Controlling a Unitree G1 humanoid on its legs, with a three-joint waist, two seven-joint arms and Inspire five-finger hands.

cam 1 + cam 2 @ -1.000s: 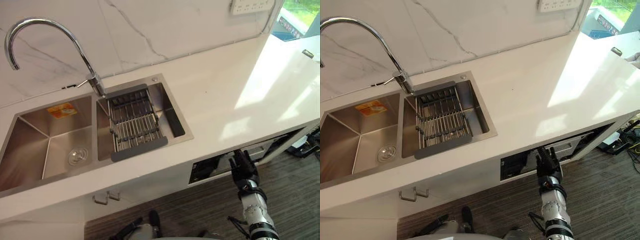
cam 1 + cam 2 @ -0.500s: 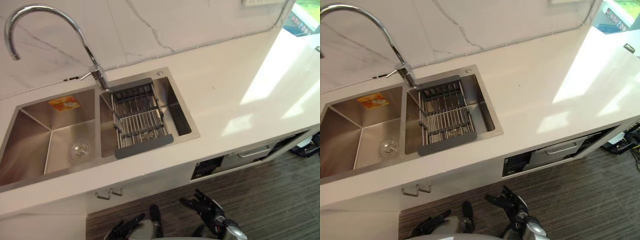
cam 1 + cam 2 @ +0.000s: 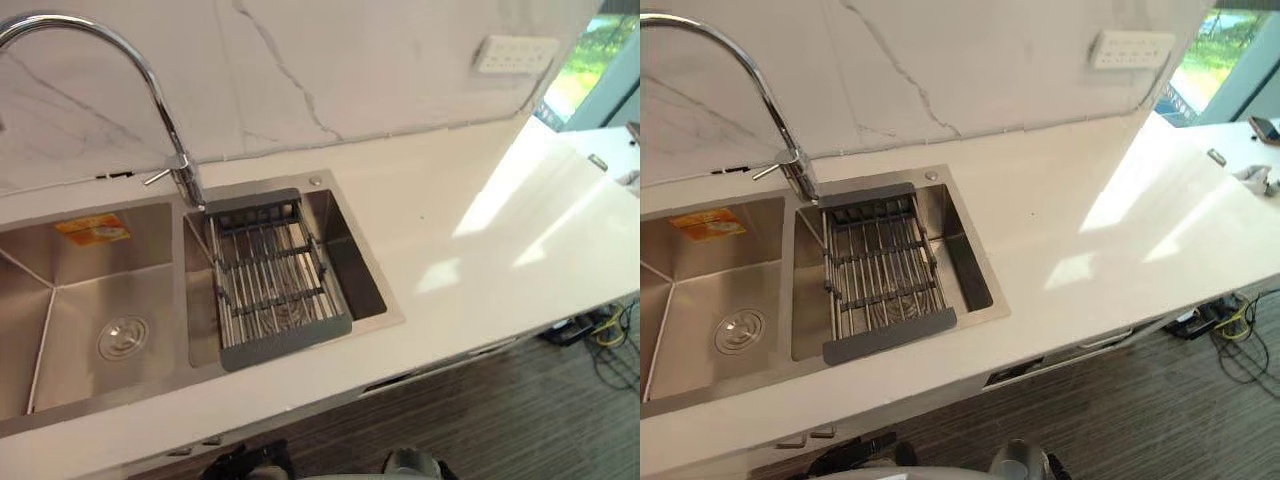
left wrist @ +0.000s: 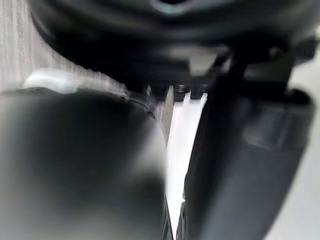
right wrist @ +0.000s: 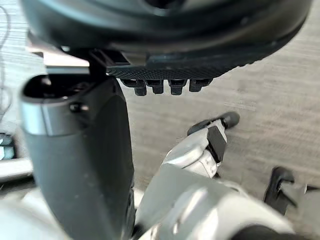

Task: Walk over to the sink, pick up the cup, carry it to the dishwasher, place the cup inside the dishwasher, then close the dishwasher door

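Right hand hangs empty, fingers relaxed. Left hand blurred: fingers spread open. Rack sits in sink.

A white stone countertop runs along the marble wall. Set into its left part is a double-basin stainless steel sink, a curved chrome tap at its back edge. A grey-framed wire rack spans the right basin. A few small items, too small to identify, lie at the far right corner.
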